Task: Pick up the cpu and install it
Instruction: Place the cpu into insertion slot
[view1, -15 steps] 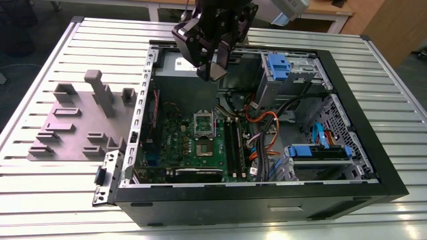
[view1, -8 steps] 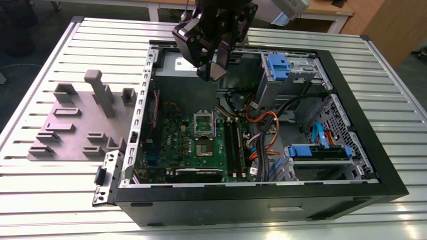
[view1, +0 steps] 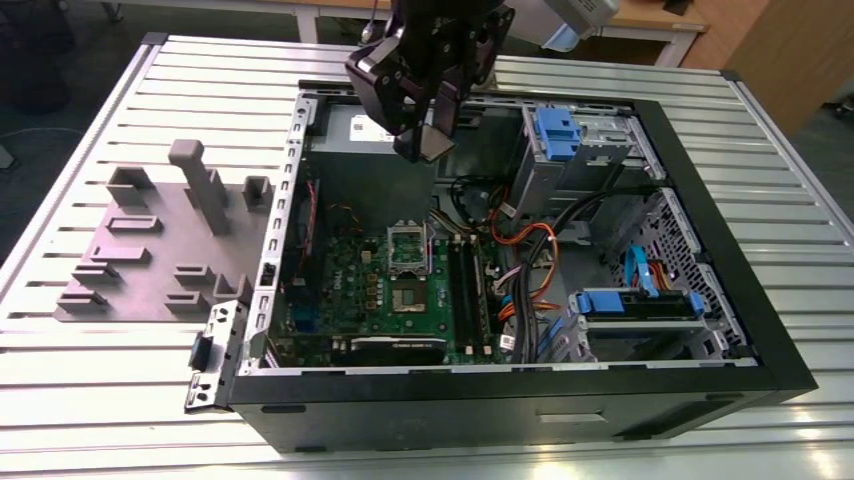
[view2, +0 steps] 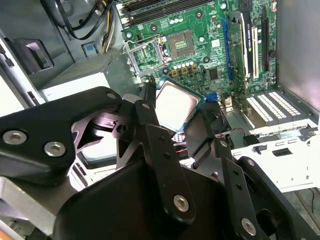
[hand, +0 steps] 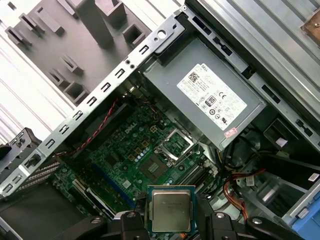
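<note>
The cpu (view2: 176, 104) (hand: 170, 210), a flat square chip with a silvery top and a thin dark rim, is clamped edge to edge between my black fingers (view2: 148, 117). My gripper (view2: 175, 112) (hand: 170, 218) is shut on it. In the exterior view the gripper (view1: 424, 142) hangs above the far end of the open computer case, over the power supply (view1: 363, 128). Below lies the green motherboard (view1: 387, 300). Its metal-framed socket (view1: 407, 245) (view2: 144, 55) (hand: 175, 143) is open, apart from the cpu.
A dark square chip (view1: 411, 296) (hand: 152, 168) sits on the board beside the socket. Orange and black cables (view1: 527, 250) and blue drive bays (view1: 641, 305) fill the case's other side. A grey plastic fixture (view1: 160, 250) stands on the slatted table at the exterior view's left.
</note>
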